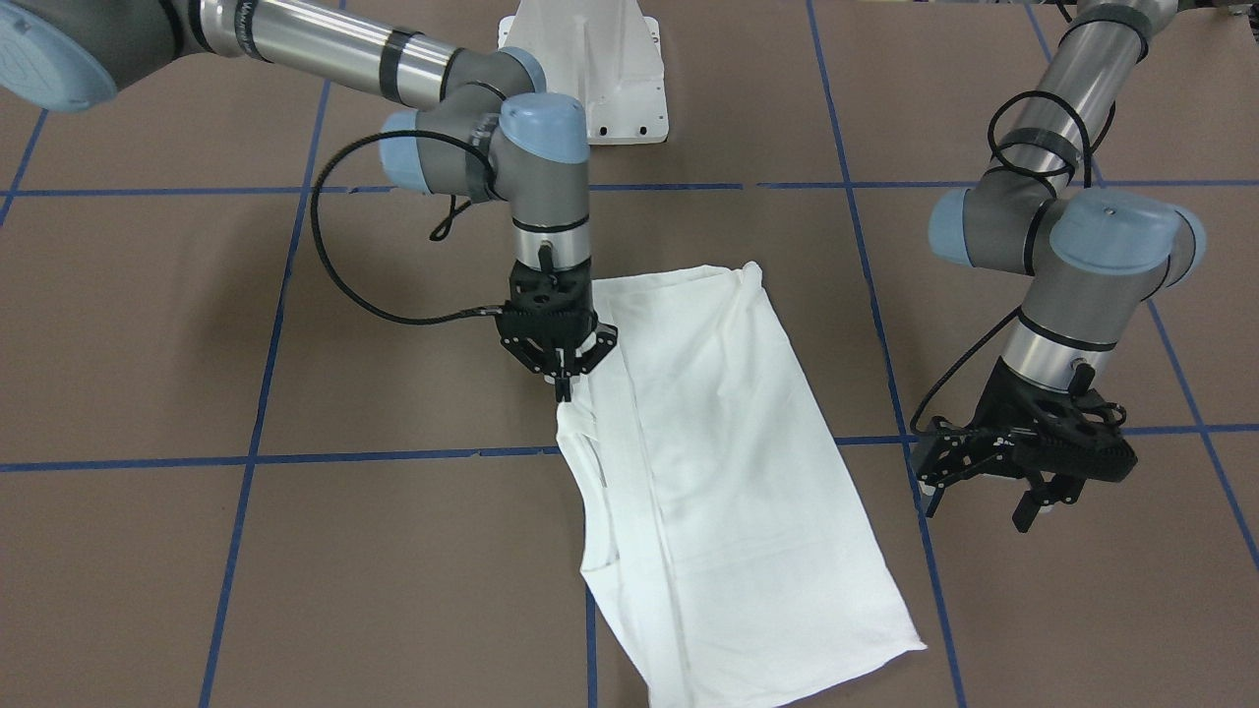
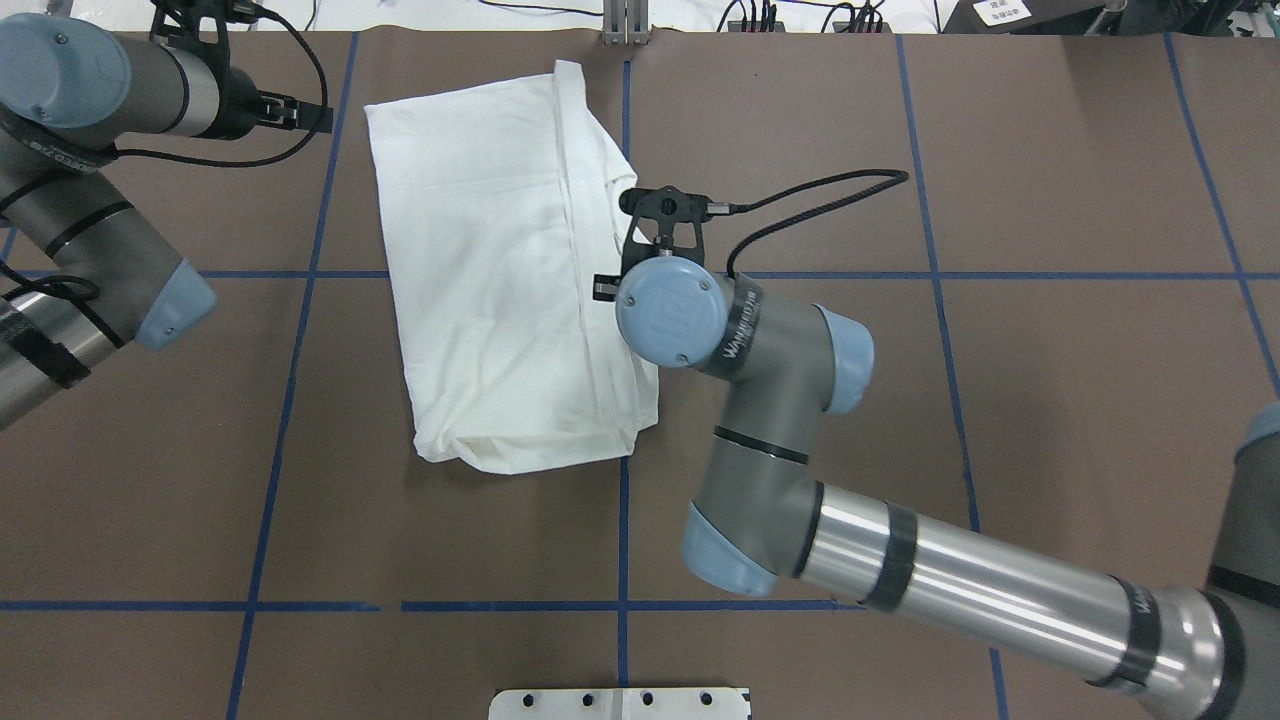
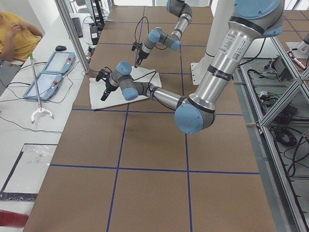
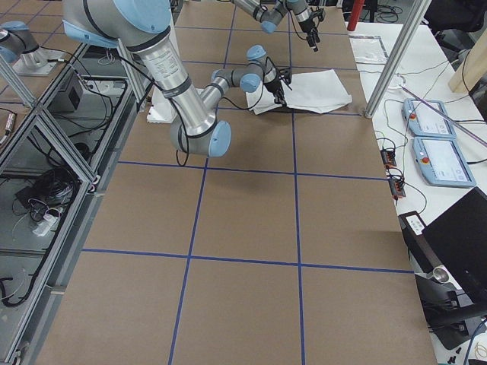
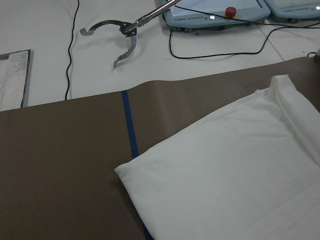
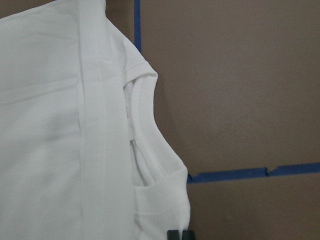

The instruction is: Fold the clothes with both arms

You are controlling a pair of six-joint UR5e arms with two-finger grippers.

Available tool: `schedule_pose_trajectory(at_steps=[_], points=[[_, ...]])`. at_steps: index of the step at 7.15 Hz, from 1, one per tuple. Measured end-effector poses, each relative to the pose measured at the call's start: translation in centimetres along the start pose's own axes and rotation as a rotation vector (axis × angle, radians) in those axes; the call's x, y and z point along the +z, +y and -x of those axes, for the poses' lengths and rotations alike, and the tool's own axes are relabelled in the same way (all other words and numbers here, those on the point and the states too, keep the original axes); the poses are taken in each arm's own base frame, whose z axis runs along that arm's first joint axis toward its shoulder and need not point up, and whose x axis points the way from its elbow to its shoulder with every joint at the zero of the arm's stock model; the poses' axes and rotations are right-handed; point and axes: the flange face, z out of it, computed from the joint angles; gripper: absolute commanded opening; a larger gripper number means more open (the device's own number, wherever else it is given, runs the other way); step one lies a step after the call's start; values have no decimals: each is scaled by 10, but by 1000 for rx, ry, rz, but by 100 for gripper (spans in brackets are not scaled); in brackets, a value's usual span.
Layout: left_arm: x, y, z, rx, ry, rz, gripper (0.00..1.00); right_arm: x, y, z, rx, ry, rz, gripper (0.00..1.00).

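The white T-shirt (image 1: pixel 728 472) lies folded into a long strip on the brown table, with no print showing. It also shows in the overhead view (image 2: pixel 490 270). My right gripper (image 1: pixel 565 385) points down at a slant and is shut on the shirt's edge by the ribbed collar (image 6: pixel 150 130). Its closed fingertips (image 6: pixel 180 235) show at the bottom of the right wrist view. My left gripper (image 1: pixel 979 506) is open and empty. It hovers above the table beside the shirt's other long edge, apart from it. The left wrist view shows one shirt corner (image 5: pixel 150 172) but no fingers.
The white metal pedestal base (image 1: pixel 600 69) stands at the robot's side of the table. Blue tape lines (image 1: pixel 393 455) cross the brown surface. Beyond the table's far edge lie teach pendants (image 5: pixel 220 12) and a metal grabber tool (image 5: pixel 120 40). An operator (image 3: pixel 14 34) sits there.
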Motion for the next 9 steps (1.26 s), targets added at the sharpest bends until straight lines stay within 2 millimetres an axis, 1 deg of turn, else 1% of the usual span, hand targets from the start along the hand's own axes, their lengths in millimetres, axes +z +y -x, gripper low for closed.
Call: schedule_pose_trajectory(at_steps=[1, 2, 3, 4, 5, 6, 7, 8, 9], points=[[-1, 0, 0, 0, 1, 0, 100, -28, 25, -29, -18, -13, 2, 0], [-1, 1, 0, 1, 2, 0, 100, -44, 45, -45, -35, -18, -1, 62], [-1, 2, 0, 1, 2, 1, 100, -49, 59, -53, -50, -15, -1, 100], [-2, 2, 0, 1, 3, 1, 100, -49, 66, -57, -62, -10, -1, 100], [-2, 2, 0, 2, 4, 0, 100, -48, 63, -59, -72, 3, -4, 100], [-3, 2, -1, 3, 6, -2, 100, -47, 48, -52, -87, 30, -7, 100], [-5, 1, -2, 4, 8, -4, 100, -43, 29, -34, -97, 56, -7, 100], [-5, 1, -3, 5, 10, -4, 100, -28, 7, -2, -100, 82, 3, 100], [-5, 2, -4, 5, 11, -3, 100, -7, -17, 33, -108, 118, 22, 100]])
